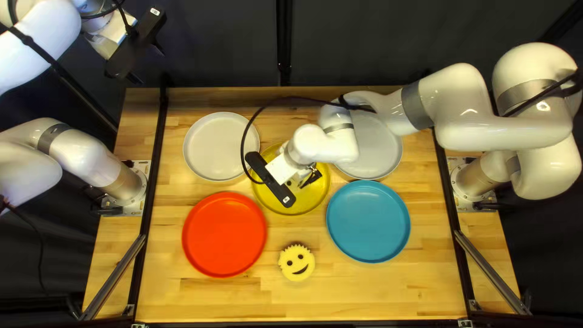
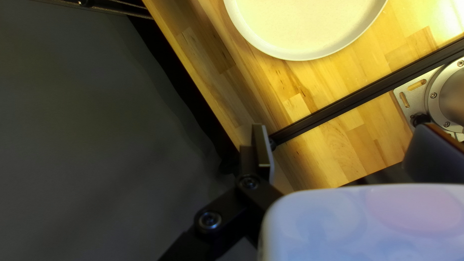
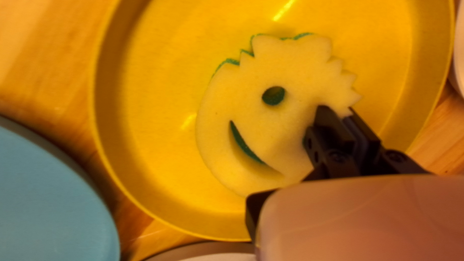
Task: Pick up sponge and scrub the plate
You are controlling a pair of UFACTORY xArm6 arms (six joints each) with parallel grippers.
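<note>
Over yellow plate (image 3: 140, 159): pale smiley sponge (image 3: 285, 63), spiky-edged, green underneath.

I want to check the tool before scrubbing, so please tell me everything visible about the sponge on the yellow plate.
The sponge is roundish, toothed along one side. Its upper face looks like pale yellow foam; green shows beneath it and through the eye and smile cut-outs. The second eye is mostly hidden by the right claw. It lies face up inside the yellow plate, its edge seemingly pinched between the claw's fingers. I cannot tell if it is wet.
</note>
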